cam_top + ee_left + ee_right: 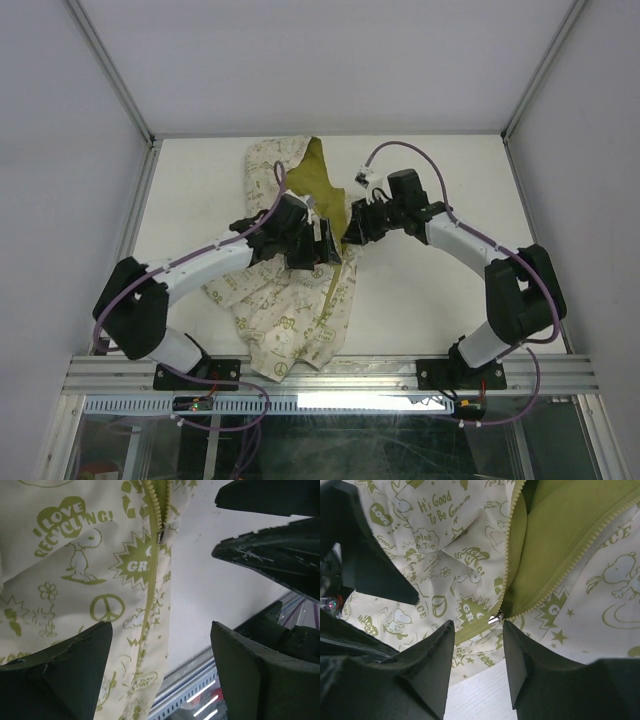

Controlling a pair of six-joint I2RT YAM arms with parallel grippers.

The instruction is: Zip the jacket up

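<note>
The small soft cream-white fabric jacket [290,300] printed with olive-green motifs lies flat on the white counter [430,290] between the two arms. It is zipped along its lower part and gapes above, showing the plain olive-green lining [555,540]. The left end effector [157,645] hangs wide open over the closed teeth and holds nothing. The right end effector [477,630] is partly open, its jaws either side of the small metal zipper slider [493,620] and gripping nothing. To do this step well, the right one probably needs to close squarely on the slider or its tab. The left should pin the fabric just below it, so the cloth stays taut and the pull runs straight along the teeth rather than dragging the whole garment. The pull tab is too small to make out in either wrist view. In the top view both end effectors cover the slider. The hem end of the zipper is cut off in the wrist views, and the collar end folds out of sight.
</note>
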